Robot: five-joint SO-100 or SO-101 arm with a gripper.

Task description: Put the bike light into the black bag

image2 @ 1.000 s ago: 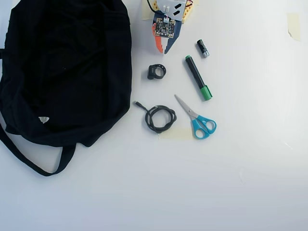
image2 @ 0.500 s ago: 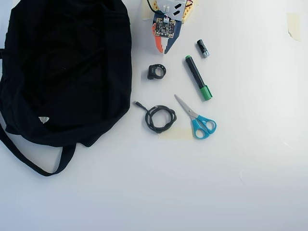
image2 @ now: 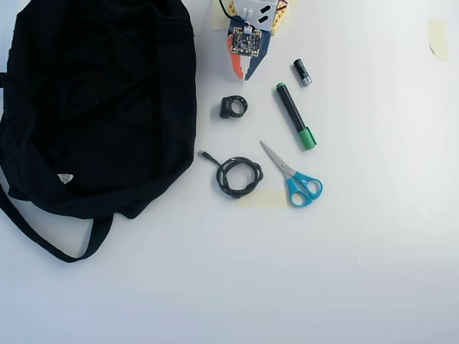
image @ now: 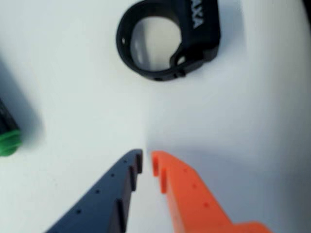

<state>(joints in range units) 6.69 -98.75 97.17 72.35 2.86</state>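
Nothing has visibly changed over the last second: in the overhead view the arm and every object sit where they did in the earlier pictures, so the task has not really started and the approach is yet to come.

The tool (image2: 242,75) points down from the top edge, its orange and dark blue fingers nearly closed with only a thin slit between the tips, holding nothing. The bike light (image2: 234,107) lies free on the white surface (image2: 344,272) just below those tips, near but not touching them. The black bag (image2: 93,107) spreads over the left of the overhead view, its edge close beside the light, with its strap trailing toward the lower left.

The overhead view shows the bag and the clutter: a green-capped marker (image2: 294,117), a small battery (image2: 302,72), blue-handled scissors (image2: 294,178) and a coiled black cable (image2: 237,175).

The wrist view alone shows the fine detail: the bike light (image: 167,39) as an open ring with a block bearing white lettering, dead ahead of the tool (image: 146,160), and the narrow gap between the tips. My reading is that the fingers must open before closing on the ring.
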